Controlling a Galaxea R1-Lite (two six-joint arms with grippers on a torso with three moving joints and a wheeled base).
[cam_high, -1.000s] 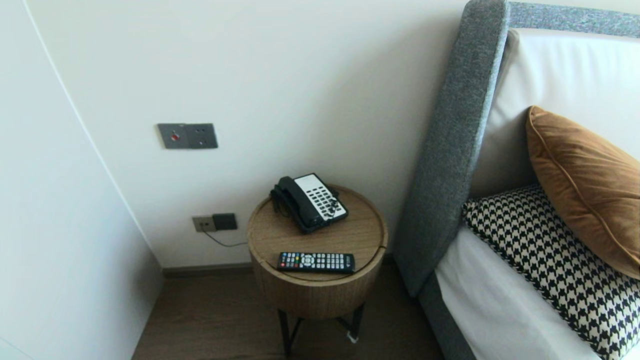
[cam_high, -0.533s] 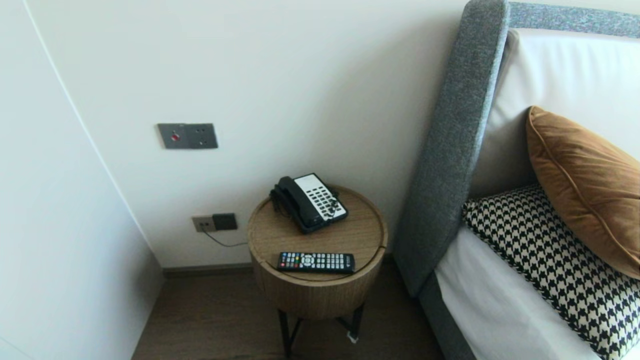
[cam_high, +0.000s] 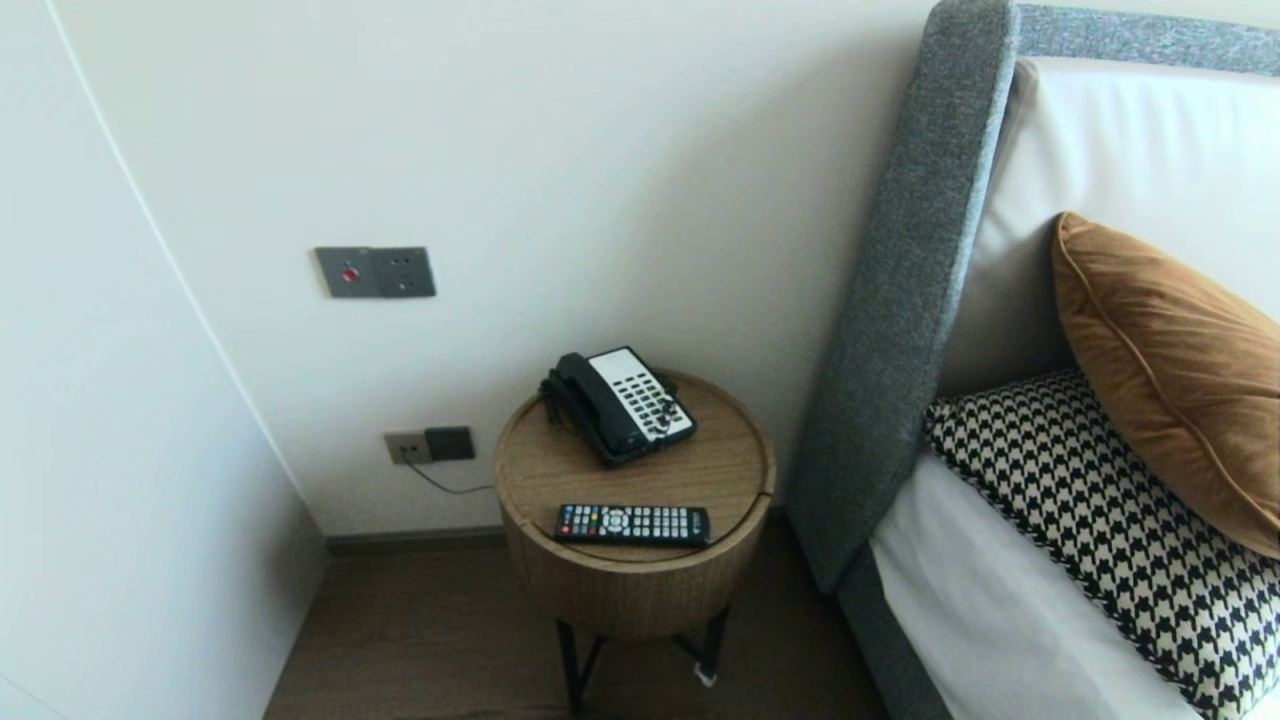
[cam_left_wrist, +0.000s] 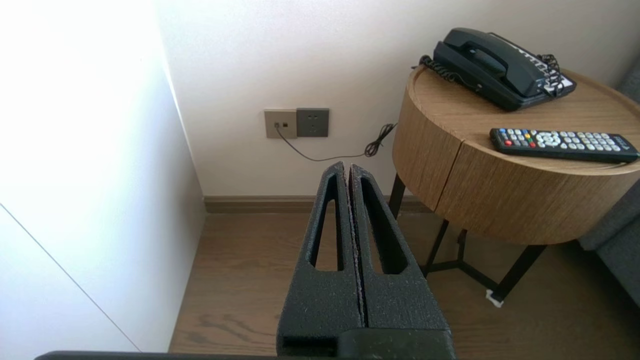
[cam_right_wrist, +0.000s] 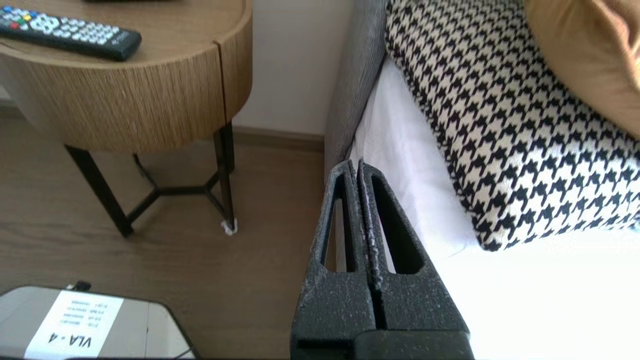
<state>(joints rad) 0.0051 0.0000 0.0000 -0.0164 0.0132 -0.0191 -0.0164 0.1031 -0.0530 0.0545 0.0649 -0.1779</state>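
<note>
Two grippers pressed fully closed, holding nothing: left gripper (cam_left_wrist: 348, 167) near a round wooden side table (cam_high: 560, 470), right gripper (cam_right_wrist: 359, 164) beside a grey fabric bed frame (cam_right_wrist: 356, 85). Slim black remote control (cam_high: 632, 523) flat at the tabletop's six o'clock, black-and-white telephone (cam_high: 622, 405) at twelve.

Head view: brown cushion (cam_high: 1170, 380) & houndstooth pillow (cam_high: 1100, 530) ran off the right edge. Side table (cam_high: 640, 590) legs were cut at the bottom. Remote (cam_high: 632, 523) button labels were too small to read. Right wrist view: one end of the remote was lost past the frame edge, and fine print on the VLA-4 label (cam_right_wrist: 75, 325) was illegible. Left wrist view: the handset hid most of the telephone (cam_left_wrist: 500, 70) keypad.
</note>
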